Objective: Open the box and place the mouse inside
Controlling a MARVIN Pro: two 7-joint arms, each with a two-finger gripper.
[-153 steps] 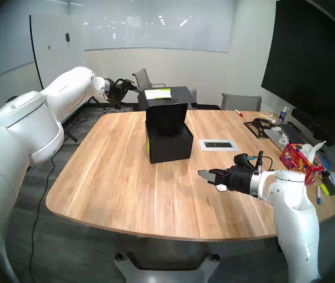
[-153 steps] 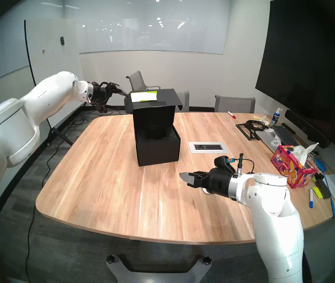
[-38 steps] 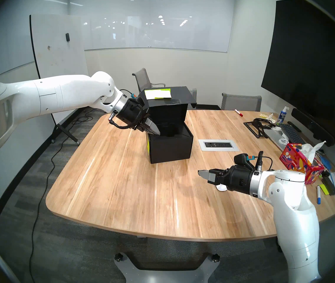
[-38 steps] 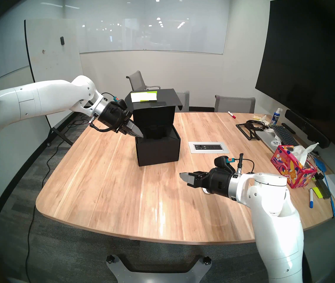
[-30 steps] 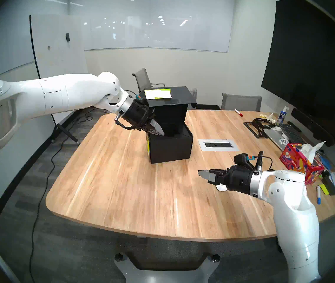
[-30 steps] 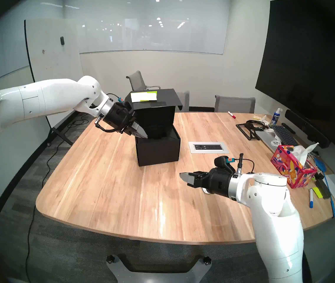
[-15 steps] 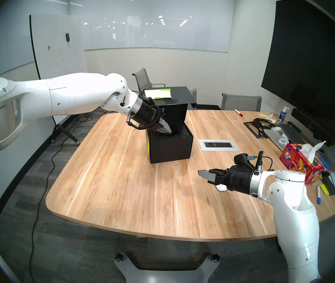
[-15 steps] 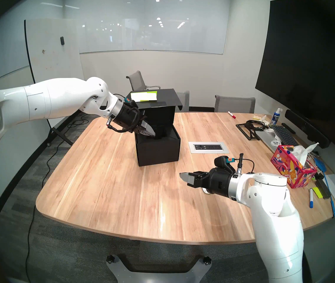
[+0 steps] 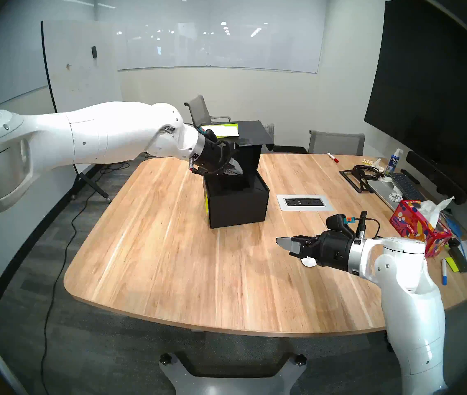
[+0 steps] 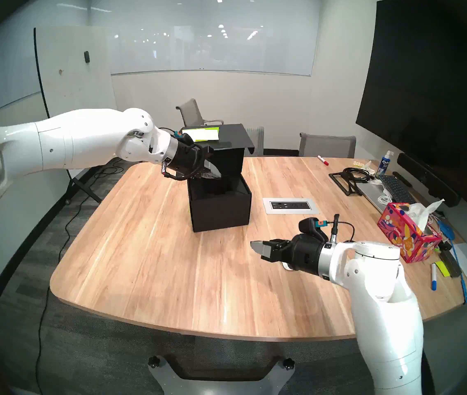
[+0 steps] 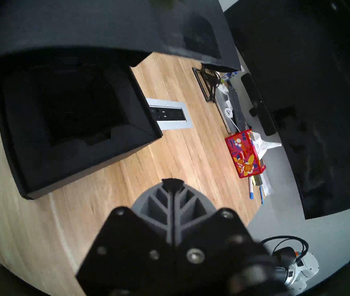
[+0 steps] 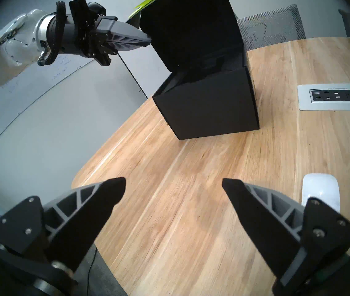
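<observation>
Mouse: on the surface, just right of my spread, empty right gripper; long axis points toward the socket panel.
Left gripper: pressed together, empty, at the raised lid.

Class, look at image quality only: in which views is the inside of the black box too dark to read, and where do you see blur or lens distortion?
Left wrist view: the box interior is near-black and the picture soft with blur. Head views: straight table edges bow, dark fisheye rim, whiteboard glare. Right wrist view: the right end effector is soft, the mouse slightly overexposed.
</observation>
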